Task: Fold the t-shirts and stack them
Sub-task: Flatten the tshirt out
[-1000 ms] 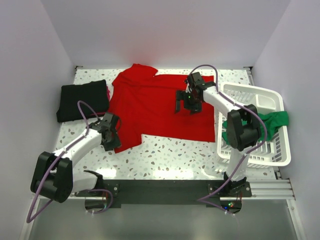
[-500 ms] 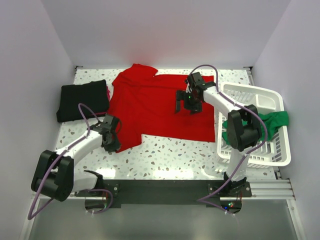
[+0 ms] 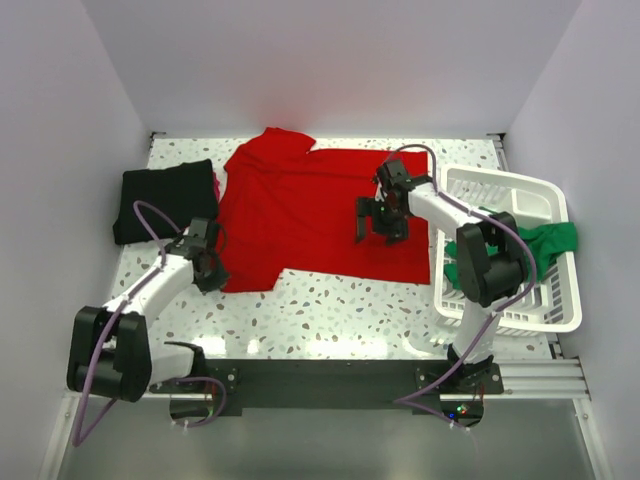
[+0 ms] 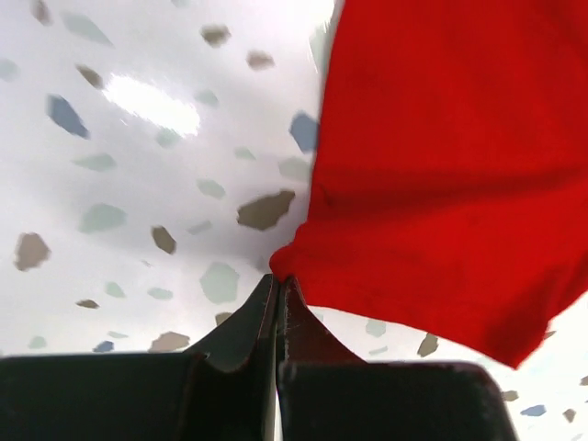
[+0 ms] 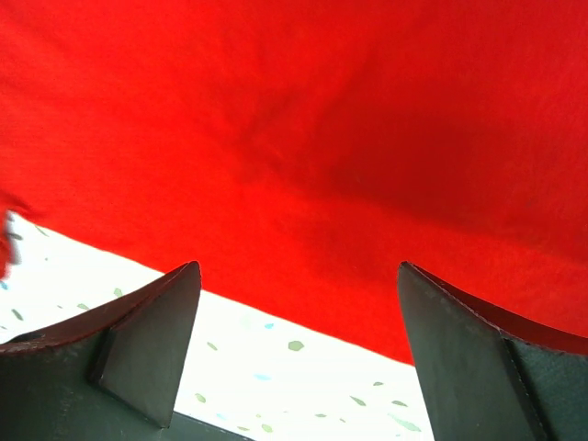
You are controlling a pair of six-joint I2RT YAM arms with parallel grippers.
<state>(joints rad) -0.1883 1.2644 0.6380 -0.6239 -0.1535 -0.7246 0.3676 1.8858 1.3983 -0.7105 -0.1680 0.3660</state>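
pinching red t-shirt (image 3: 300, 210) corner, left hand (image 3: 212, 275) sits near black t-shirt (image 3: 165, 200); right hand (image 3: 379, 233) gapes wide by basket (image 3: 500, 177).

**Three cameras, one red shirt in common**

The top external camera sits high above and behind the arm bases. It looks down and forward from far enough to take in the whole white speckled table (image 3: 330, 300), both arms and the white slatted plastic basket (image 3: 545, 195).

The left wrist camera rides low, very near the tabletop. It faces along the left gripper (image 4: 277, 280), whose fingers are pressed together on a corner of the bright red cloth t-shirt (image 3: 300, 210).

The right wrist camera looks out between the spread fingers of the right gripper (image 5: 296, 268), close over the shirt, with red filling most of its frame.

All three views share the shirt and the table.
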